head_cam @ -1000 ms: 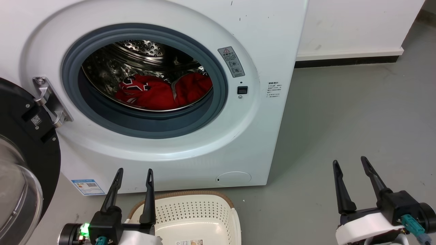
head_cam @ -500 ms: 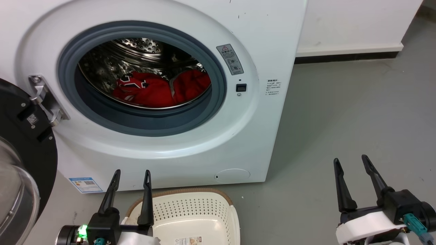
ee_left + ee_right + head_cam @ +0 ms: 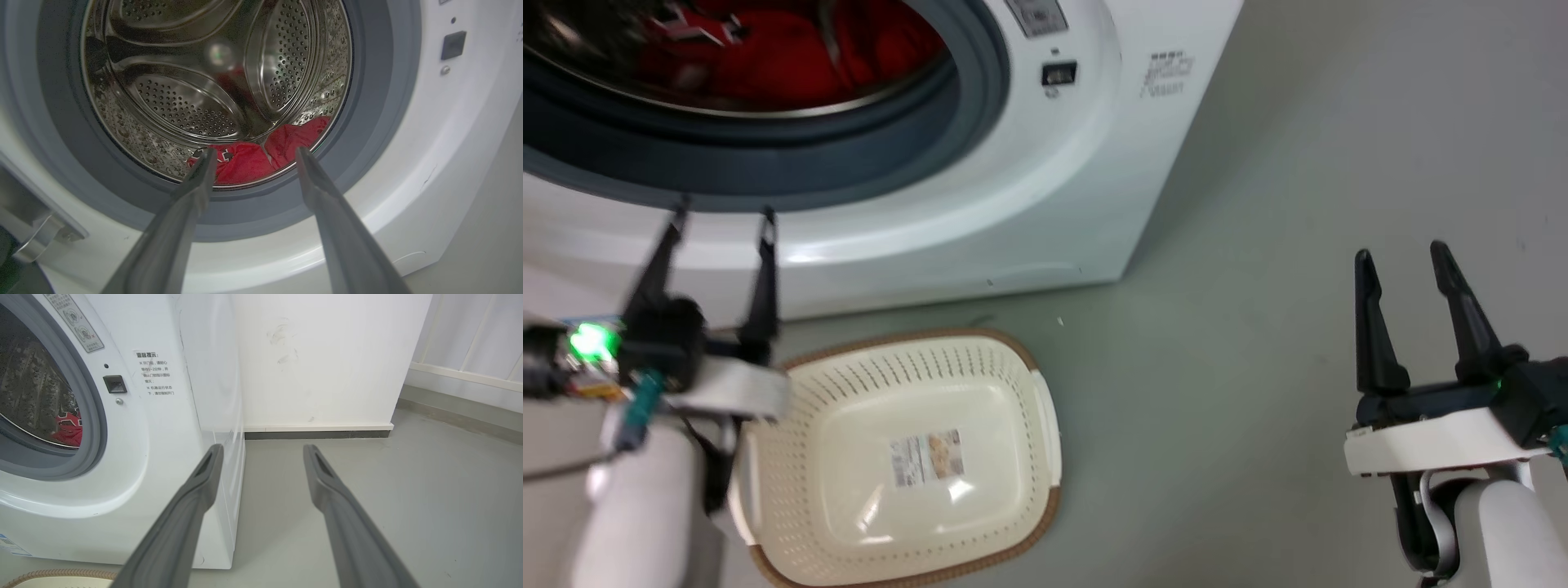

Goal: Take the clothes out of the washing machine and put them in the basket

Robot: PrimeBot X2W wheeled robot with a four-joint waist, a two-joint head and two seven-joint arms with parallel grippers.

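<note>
The white washing machine [image 3: 1029, 188] fills the upper left of the head view, its grey-ringed porthole open. Red clothes [image 3: 776, 57] lie low in the steel drum, and in the left wrist view the same clothes [image 3: 253, 161] sit at the drum's front bottom. The cream basket [image 3: 1021, 367] stands on the floor just in front of the machine, with a label sticker on its floor and nothing else in it. My left gripper [image 3: 719, 220] is open, held before the porthole's lower ring, above the basket's left end. My right gripper [image 3: 1401, 253] is open over bare floor at the right.
Grey floor [image 3: 1258, 367] spreads right of the machine. A white wall with a dark skirting [image 3: 318, 435] runs behind the machine's right side. The door hinge bracket [image 3: 45, 232] is at the porthole's lower left.
The head camera has tilted down, so the whole picture has shifted: the porthole sits at the top edge and the whole basket floor shows. Both grippers stand higher in the picture, still open.
</note>
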